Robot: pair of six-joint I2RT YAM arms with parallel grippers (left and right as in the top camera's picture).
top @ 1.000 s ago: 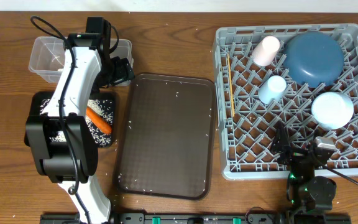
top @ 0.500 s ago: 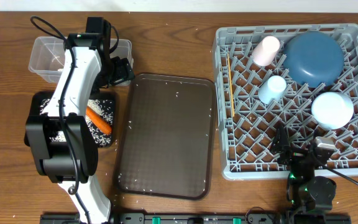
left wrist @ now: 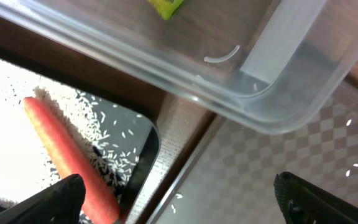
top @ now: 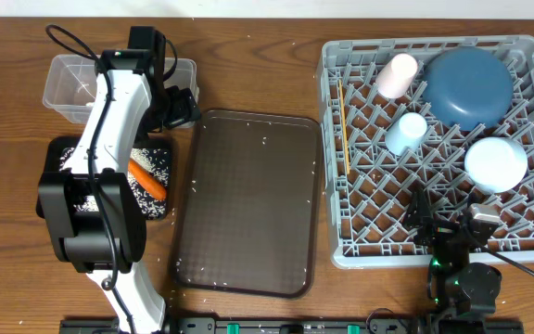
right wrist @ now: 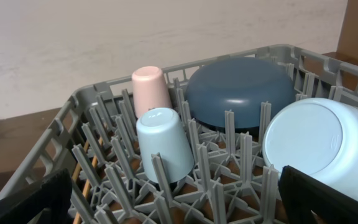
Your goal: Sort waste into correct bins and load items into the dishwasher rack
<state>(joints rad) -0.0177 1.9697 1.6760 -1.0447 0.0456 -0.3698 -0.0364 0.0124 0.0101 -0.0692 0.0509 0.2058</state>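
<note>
Nearest, right of the brown serving tray [top: 248, 199], the right gripper [right wrist: 178, 200] hung over the near edge of the grey dishwasher rack [top: 330, 93], its jaws spread wide with nothing between them. Further in stood the small light-blue bowl [top: 496, 163] and the light-blue cup [top: 406, 132], both upside down. The chopsticks [top: 342, 125] lay along the rack wall just beside the serving tray.

Left of the serving tray, the carrot [top: 146, 179] and rice [top: 160, 167] lay in the black tray [left wrist: 138, 149].

Above the serving tray's far left corner, the left gripper [left wrist: 191, 200] hovered, jaws wide and empty. Beyond it, the clear tub [top: 68, 83] held a green wrapper scrap [left wrist: 165, 6].

Farthest, right of the serving tray, the pink cup [top: 398, 74] and big blue plate-bowl [top: 471, 86] sat inverted in the rack.
</note>
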